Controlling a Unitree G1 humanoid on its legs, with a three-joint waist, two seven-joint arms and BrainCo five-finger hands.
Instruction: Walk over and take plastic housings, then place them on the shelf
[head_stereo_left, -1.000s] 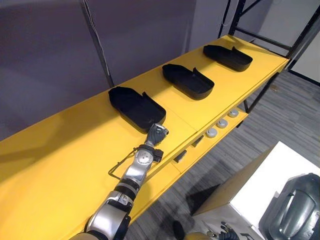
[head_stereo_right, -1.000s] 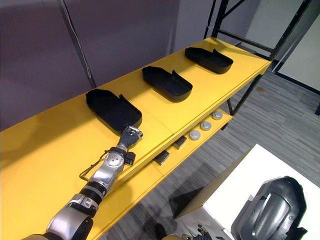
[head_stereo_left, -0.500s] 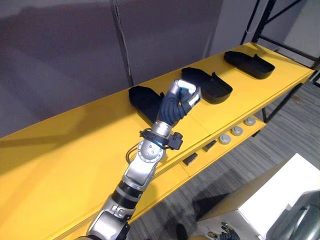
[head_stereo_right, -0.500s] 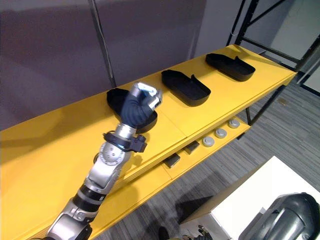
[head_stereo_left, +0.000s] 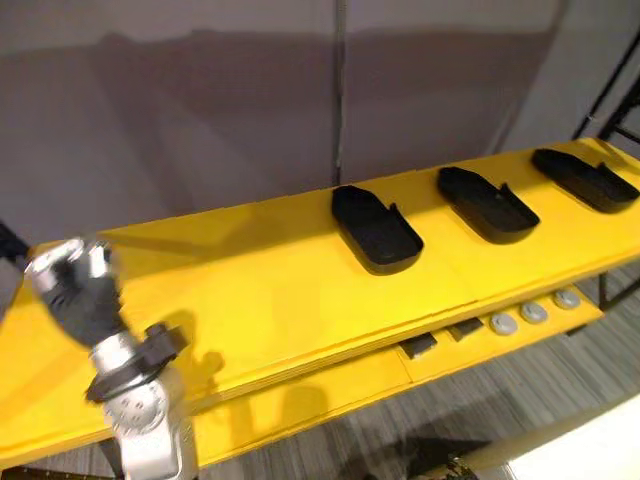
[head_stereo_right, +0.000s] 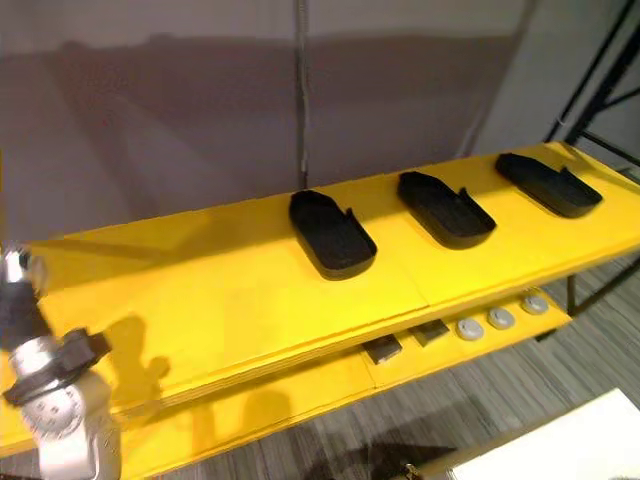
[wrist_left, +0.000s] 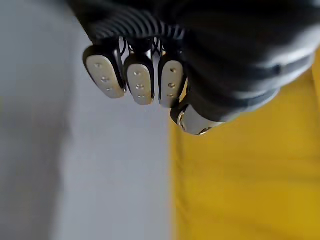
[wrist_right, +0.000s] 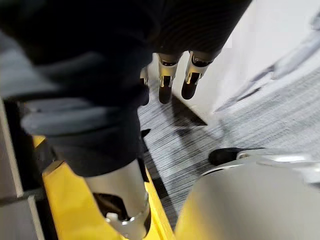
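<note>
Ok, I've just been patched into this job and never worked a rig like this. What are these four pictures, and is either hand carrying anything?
It is a walking humanoid robot whose two arms end in fingered hands. The two wide pictures come from a pair of cameras on its head, side by side, so they show one scene: a yellow shelf with three black plastic housings in a row, the left housing, the middle housing and the right housing. Small round grey parts lie on the level below. The other two pictures come from cameras on the wrists. The left hand is raised near the shelf's left end, curled into an empty fist. The right hand hangs over the grey floor, fingers relaxed, holding nothing.
</note>
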